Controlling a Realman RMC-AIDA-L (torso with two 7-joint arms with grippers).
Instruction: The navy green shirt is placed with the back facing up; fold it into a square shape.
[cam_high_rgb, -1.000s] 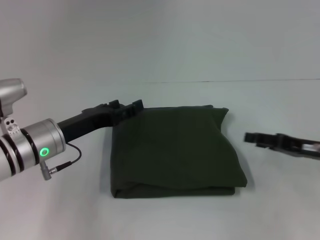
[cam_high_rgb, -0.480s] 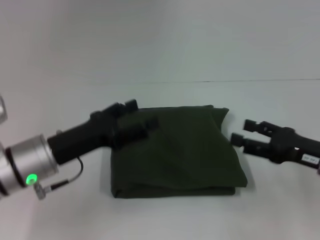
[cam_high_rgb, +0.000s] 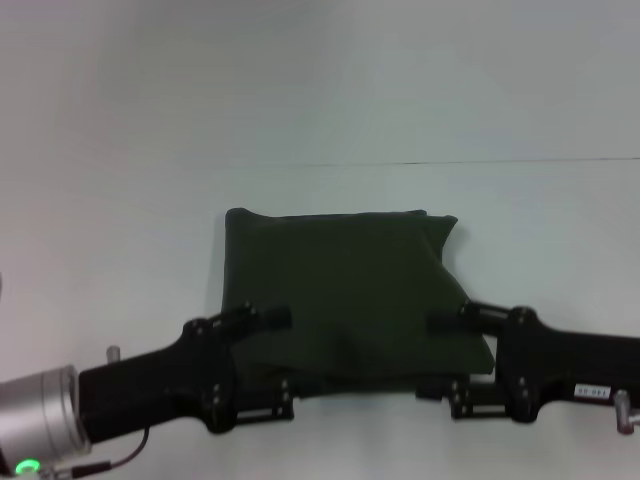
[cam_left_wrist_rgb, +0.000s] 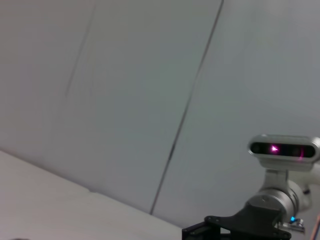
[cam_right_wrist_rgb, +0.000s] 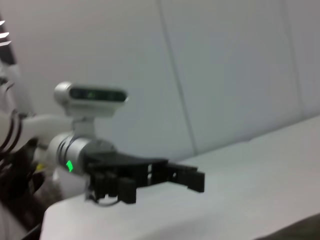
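Head view: both pincers, left (cam_high_rgb: 270, 362) and right (cam_high_rgb: 445, 358), gape at the navy green shirt (cam_high_rgb: 345, 290).

Lighting was even and diffuse, shadows faint on the tabletop (cam_high_rgb: 120, 260); all views appeared soft, slightly blurred.

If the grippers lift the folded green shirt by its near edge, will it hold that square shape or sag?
It will likely sag: the navy green shirt looks like soft matte fabric lying in loose layers with a puffy, uneven far corner. It is probably light, so the left gripper and right gripper at its near corners should lift it easily, though layers may slide apart.
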